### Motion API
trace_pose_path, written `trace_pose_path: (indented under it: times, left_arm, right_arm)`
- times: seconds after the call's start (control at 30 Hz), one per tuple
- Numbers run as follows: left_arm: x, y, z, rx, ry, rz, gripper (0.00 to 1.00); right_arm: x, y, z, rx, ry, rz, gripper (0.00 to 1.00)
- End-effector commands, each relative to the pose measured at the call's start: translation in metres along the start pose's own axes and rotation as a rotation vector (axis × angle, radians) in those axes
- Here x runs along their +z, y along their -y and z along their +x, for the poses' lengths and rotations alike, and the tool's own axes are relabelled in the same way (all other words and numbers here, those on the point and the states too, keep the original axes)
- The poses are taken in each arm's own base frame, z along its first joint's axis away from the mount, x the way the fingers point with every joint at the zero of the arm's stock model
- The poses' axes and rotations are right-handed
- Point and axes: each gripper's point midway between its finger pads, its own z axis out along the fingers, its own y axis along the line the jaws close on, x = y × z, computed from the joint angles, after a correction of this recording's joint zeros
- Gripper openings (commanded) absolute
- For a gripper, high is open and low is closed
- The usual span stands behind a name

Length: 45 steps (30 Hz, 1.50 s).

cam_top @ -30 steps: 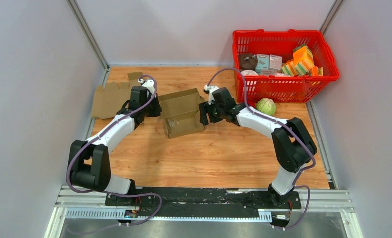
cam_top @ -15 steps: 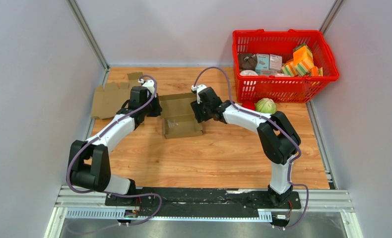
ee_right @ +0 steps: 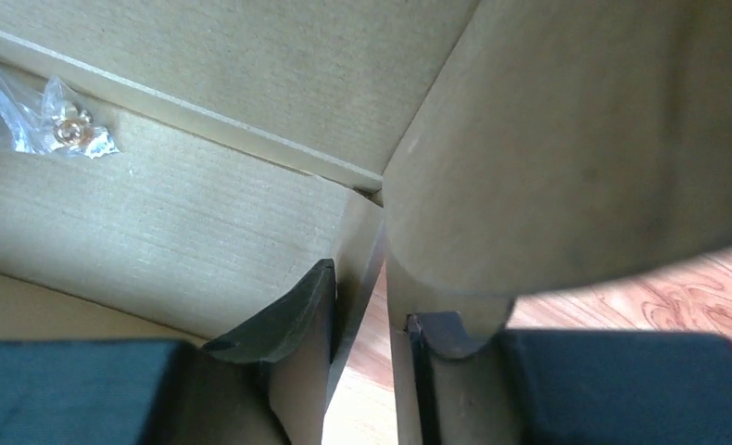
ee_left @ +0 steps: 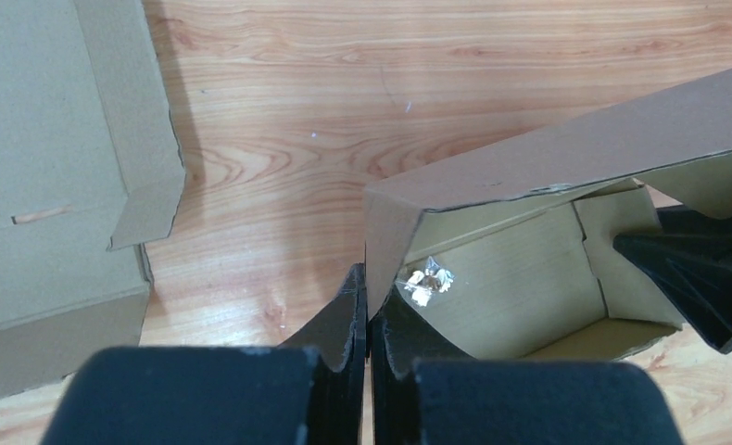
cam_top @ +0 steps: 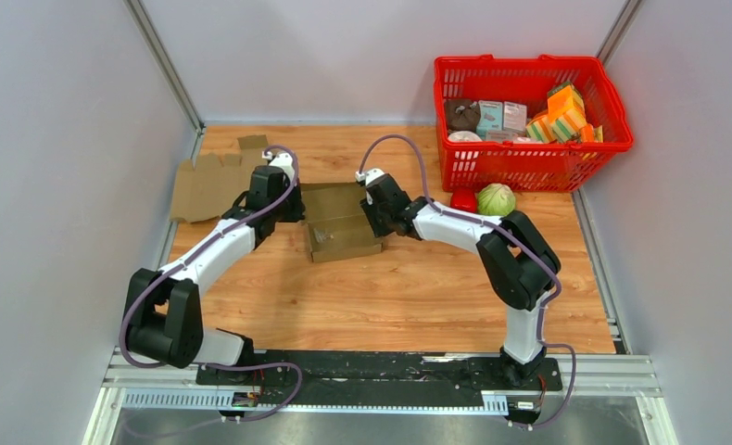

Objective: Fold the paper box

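While the box [cam_top: 342, 225] sits on the table [cam_top: 418, 287], plain brown cardboard with walls up and top open, my left claw [ee_left: 369, 297] pinches its left wall; my right claw [ee_right: 376, 306] straddles the right wall, jaws apart.

Red basket [cam_top: 534, 61] of groceries set at the far right of a wooden surface [cam_top: 409, 287].
A green cabbage [cam_top: 497, 198] and a small red item [cam_top: 463, 200] are placed just in front of it; flat cardboard [cam_top: 209, 184] is laid far left.
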Motion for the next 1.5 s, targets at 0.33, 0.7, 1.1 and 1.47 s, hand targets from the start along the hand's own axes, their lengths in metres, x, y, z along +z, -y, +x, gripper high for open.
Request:
trace_pose_path:
  times: [0.33, 0.7, 1.1, 1.47]
  left_arm:
    - [-0.008, 0.021, -0.015, -0.104, 0.085, 0.039, 0.00]
    - [-0.011, 0.020, -0.012, -0.081, 0.070, 0.036, 0.00]
    - [-0.015, 0.024, -0.006, 0.039, 0.036, 0.080, 0.08]
    - [-0.016, 0.026, -0.005, 0.056, 0.022, 0.095, 0.25]
  right_arm:
    - [0.006, 0.012, 0.056, -0.415, -0.152, 0.582, 0.00]
    - [-0.027, -0.015, 0.017, -0.158, -0.011, 0.234, 0.55]
    - [-0.096, 0.006, 0.001, -0.010, 0.143, -0.119, 0.71]
    - [-0.101, 0.047, -0.038, 0.040, 0.244, -0.085, 0.72]
